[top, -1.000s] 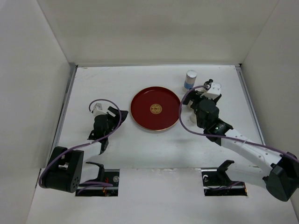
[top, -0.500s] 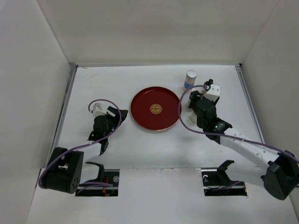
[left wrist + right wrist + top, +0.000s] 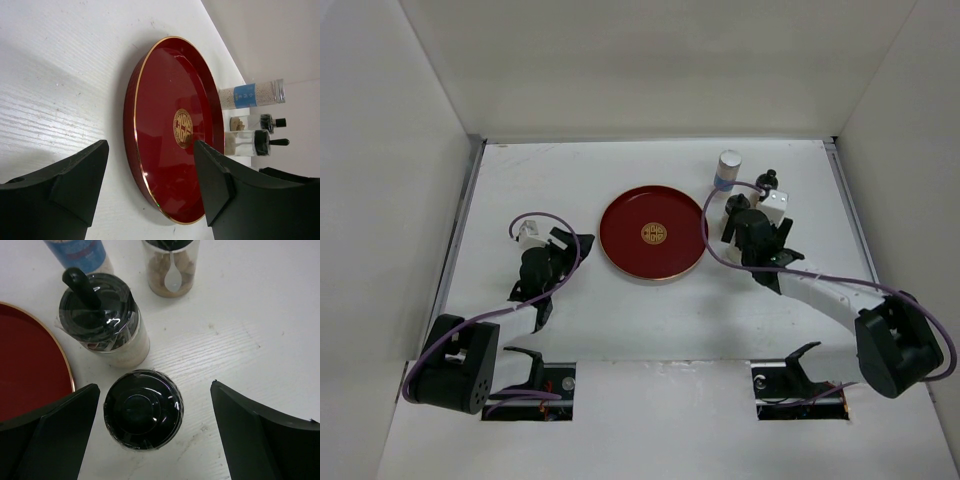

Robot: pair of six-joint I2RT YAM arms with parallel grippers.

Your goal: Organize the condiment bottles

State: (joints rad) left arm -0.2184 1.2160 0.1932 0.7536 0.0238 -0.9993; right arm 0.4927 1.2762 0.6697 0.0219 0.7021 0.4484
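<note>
White worktop (image 3: 620, 310) seen from above and from both wrists, with a round red tray (image 3: 620, 225), gold-rimmed, a gold emblem at its middle.

Nearest the arm bases, left of the tray: left pincer (image 3: 150, 145), low over the worktop, jaws spread wide with nothing between them, facing the tray's left rim and apart from it.

Just off the tray's right rim: right pincer (image 3: 155, 390), pointing down, jaws spread to either side of the flat-capped shaker (image 3: 142, 410) and not pinching it. Finger on the tray side just beside the black cap; other finger well clear of it.

Flat-capped shaker upright on the worktop, outside the tray and close beside its right rim.

Next, a little farther from the bases: knob-capped shaker (image 3: 102, 310), clear glass, whitish contents, black lid with a stubby black handle. Also just outside the tray's right rim, right next to the flat-capped shaker; contact between the two impossible to judge.

Farther again, and more to the right of the tray: brown-filled shaker (image 3: 170, 270), clear glass, a small white spoon inside, its top cut off by the edge of the right wrist view.

Farthest, beyond the tray's far right rim and apart from it: blue-banded cylinder (image 3: 728, 170), upright on the worktop, near the knob-capped shaker.
</note>
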